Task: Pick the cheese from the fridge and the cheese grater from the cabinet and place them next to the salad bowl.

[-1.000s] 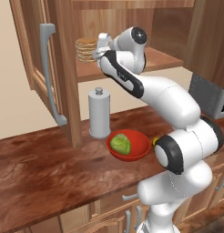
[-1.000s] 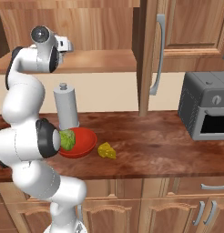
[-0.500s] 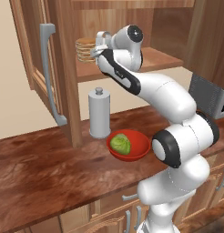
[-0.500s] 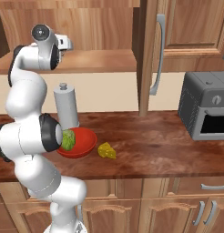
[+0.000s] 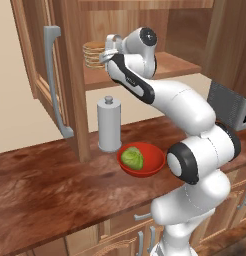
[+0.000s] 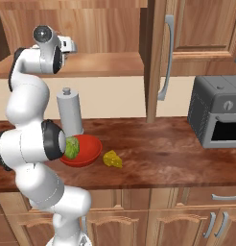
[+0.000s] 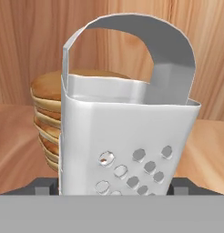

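Cheese grater (image 7: 127,136) stands unlabelled between end effector (image 7: 114,187) fingertips, before pancakes (image 7: 48,118).

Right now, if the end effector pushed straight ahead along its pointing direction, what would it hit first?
The cheese grater, which stands between the end effector's fingers, so likely its wall. The stack of tan discs sits behind it, though the gap between them is unclear.

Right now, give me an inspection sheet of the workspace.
Surface: brown counter, no spills seen.
Job's things: cheese on the counter beside the salad bowl; cheese grater upright on the cabinet shelf, between the jaws.
Clutter: tan disc stack behind the grater; grey cylinder; oven.
Grippers: gripper at the shelf, jaws either side of the grater; grip cannot be told.
Cables: nothing seen.
Surroundings: cabinet door open.
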